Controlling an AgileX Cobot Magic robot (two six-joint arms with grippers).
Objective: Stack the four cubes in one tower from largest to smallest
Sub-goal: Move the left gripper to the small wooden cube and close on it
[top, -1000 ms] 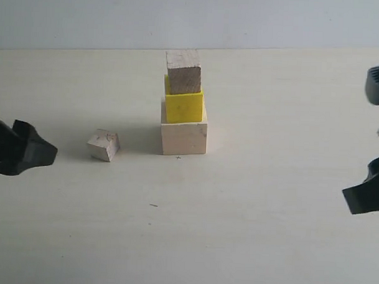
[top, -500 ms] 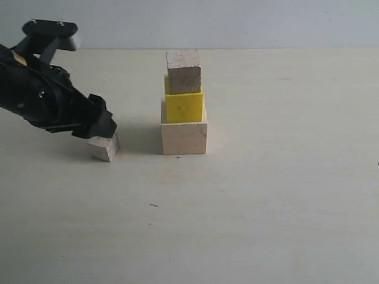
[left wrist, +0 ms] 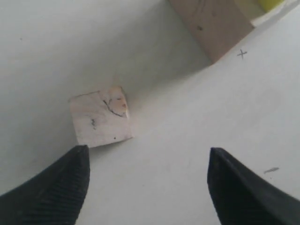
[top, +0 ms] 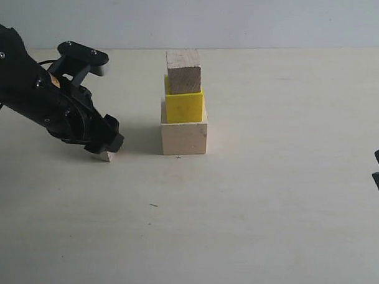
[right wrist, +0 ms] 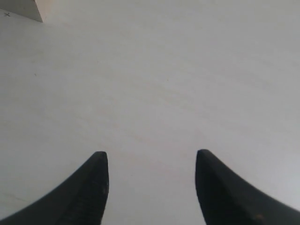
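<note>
Left claw (left wrist: 147, 152) down low over the pale wooden table (top: 268, 201), jaws spread wide, gripping nothing. The smallest pale wooden cube (left wrist: 101, 117), scuffed with dark scratches on its top face, sits on the table just beyond my fingertips (left wrist: 70, 178), closer to one finger than the other and not yet between them. From the exterior view my left arm covers nearly all of that cube, with only a lower corner showing. Just beside it stands a three-high stack: large pale wooden cube (top: 184, 137) at the base, bright yellow medium cube (top: 184, 106) on it, brownish wooden cube (top: 183, 70) on top. The yellow and brownish cubes sit a little toward the front of the block below. A small pencilled cross (left wrist: 242, 54) marks the table at the base cube's front edge. Right claw (right wrist: 151, 157) is well off to the far side, jaws apart, only bare table between them.
</note>
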